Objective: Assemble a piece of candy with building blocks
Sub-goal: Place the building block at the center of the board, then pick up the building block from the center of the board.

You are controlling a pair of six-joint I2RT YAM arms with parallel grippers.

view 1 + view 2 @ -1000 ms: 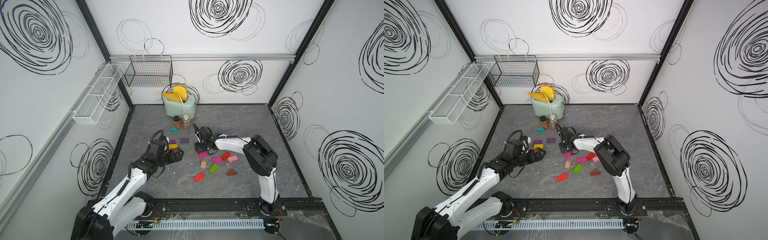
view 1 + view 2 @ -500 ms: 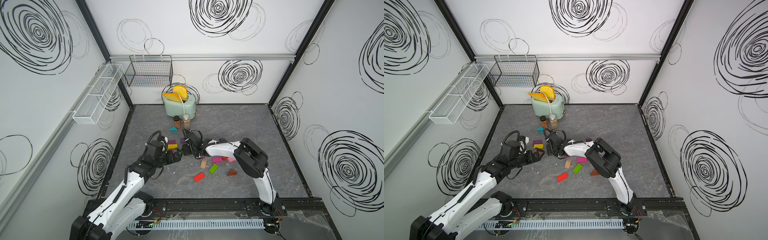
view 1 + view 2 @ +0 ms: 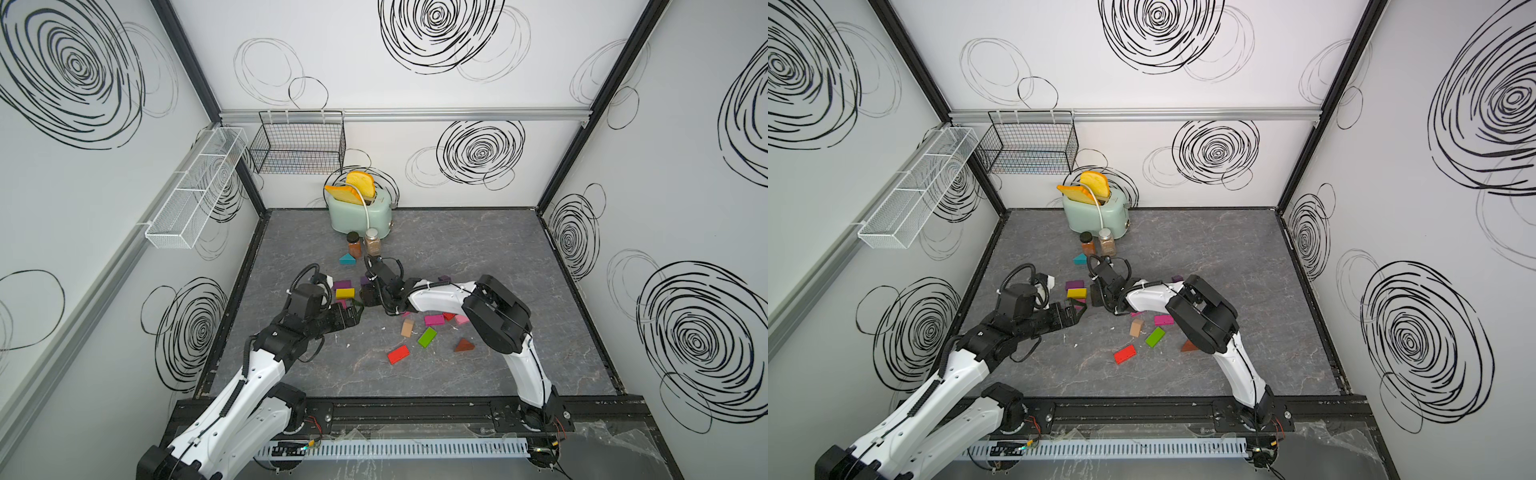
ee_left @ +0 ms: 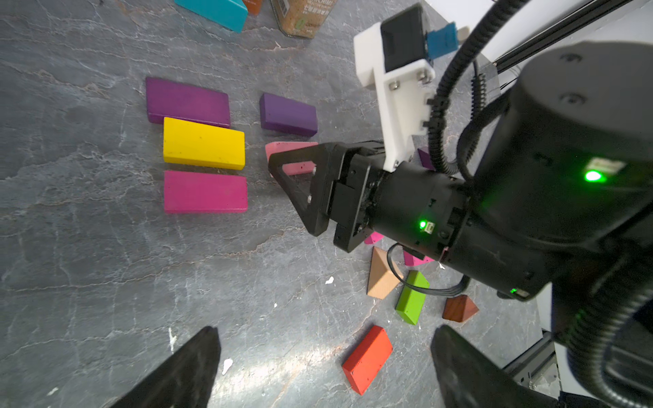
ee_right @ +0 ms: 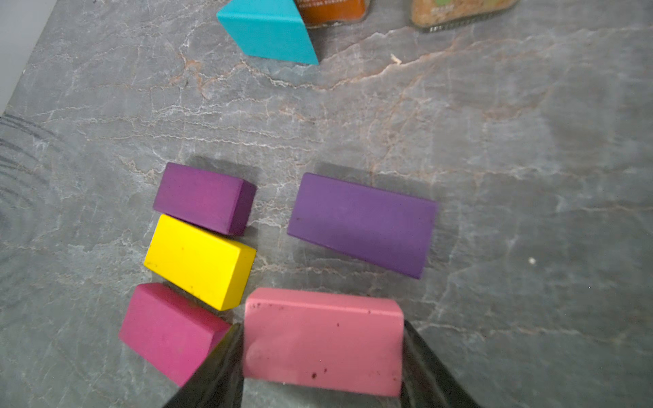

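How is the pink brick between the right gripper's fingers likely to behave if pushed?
The pink brick looks rigid, with crisp edges, so it should keep its shape. Flat and broad, it likely slides rather than rolls or tips. Its matte, scuffed paint probably gives the right gripper fair friction.

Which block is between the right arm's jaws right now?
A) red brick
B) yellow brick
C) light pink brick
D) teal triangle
C: the right wrist view shows the light pink brick sitting between the right arm's jaws, one at each end.
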